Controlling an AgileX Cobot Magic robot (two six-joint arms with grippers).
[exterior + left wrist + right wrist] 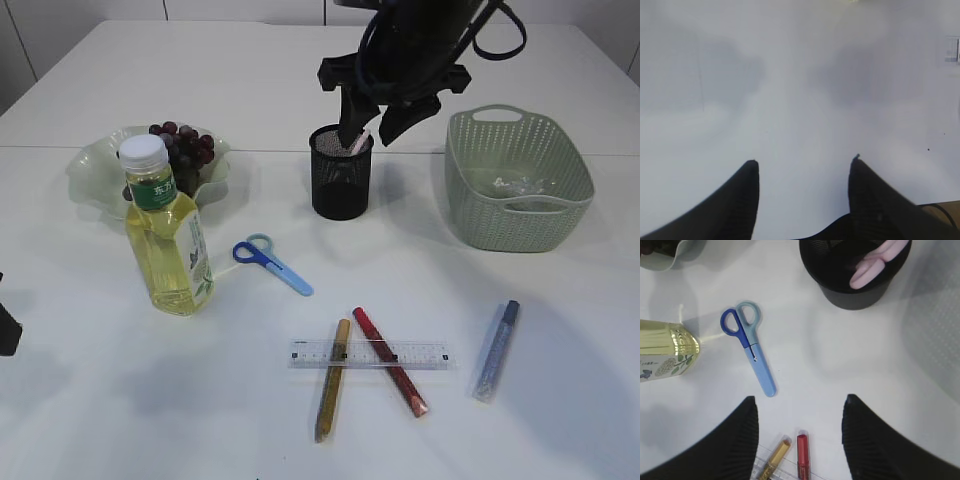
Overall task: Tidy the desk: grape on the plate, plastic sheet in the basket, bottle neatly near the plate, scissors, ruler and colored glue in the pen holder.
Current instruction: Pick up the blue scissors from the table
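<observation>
the blue scissors [747, 347] lie flat on the table [560, 330] between bottle [165, 235] and pen holder [340, 172], light, stiff and low, best taken across the closed blades; the right claw [799, 405] hangs released above the table, holding nothing.

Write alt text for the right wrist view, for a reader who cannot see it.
Looking down between two open black fingers at a white desk: blue-handled scissors lie flat in the middle, and a pink object sticks out of a black mesh pen holder at the top. A yellow bottle sits left; gold and red glue sticks show below.
</observation>
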